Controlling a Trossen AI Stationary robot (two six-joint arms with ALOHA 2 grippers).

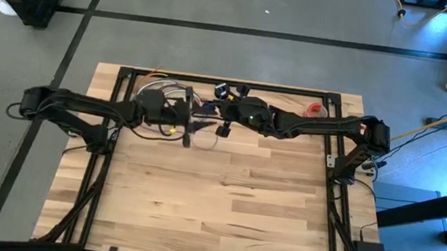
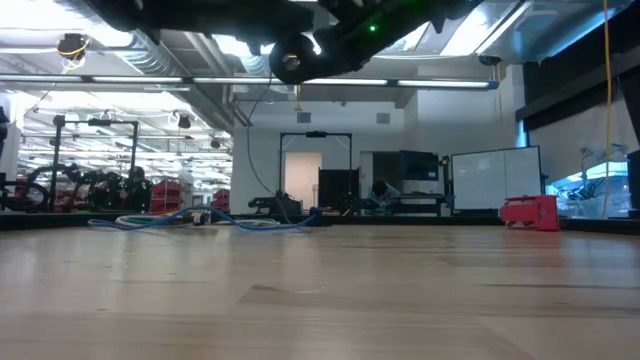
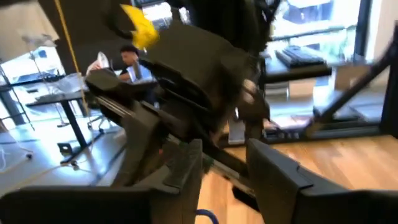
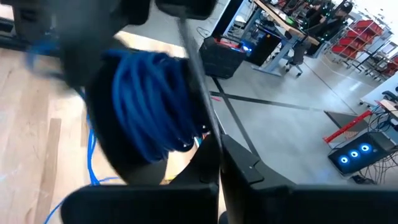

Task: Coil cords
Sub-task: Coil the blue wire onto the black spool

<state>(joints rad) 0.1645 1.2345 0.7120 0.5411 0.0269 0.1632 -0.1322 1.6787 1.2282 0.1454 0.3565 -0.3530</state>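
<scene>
Both arms reach in over the far half of the wooden table [image 1: 223,201] and meet near its middle, held well above the surface. The left gripper [image 1: 188,136] comes in from the left; in its wrist view its two dark fingers [image 3: 280,180] stand apart with a piece of blue cable showing between them. The right gripper [image 1: 225,128] comes in from the right, just beside the left one, and its fingers [image 4: 245,177] are pressed together on a thin straight cord [image 4: 196,68] that runs up from them. Just behind that cord, the right wrist view shows a coil of blue cable [image 4: 146,109] wound around a dark part of the other arm. More blue cable trails loosely on the table toward the far left [image 2: 215,221]. A small red object [image 2: 529,212] sits at the far right edge.
</scene>
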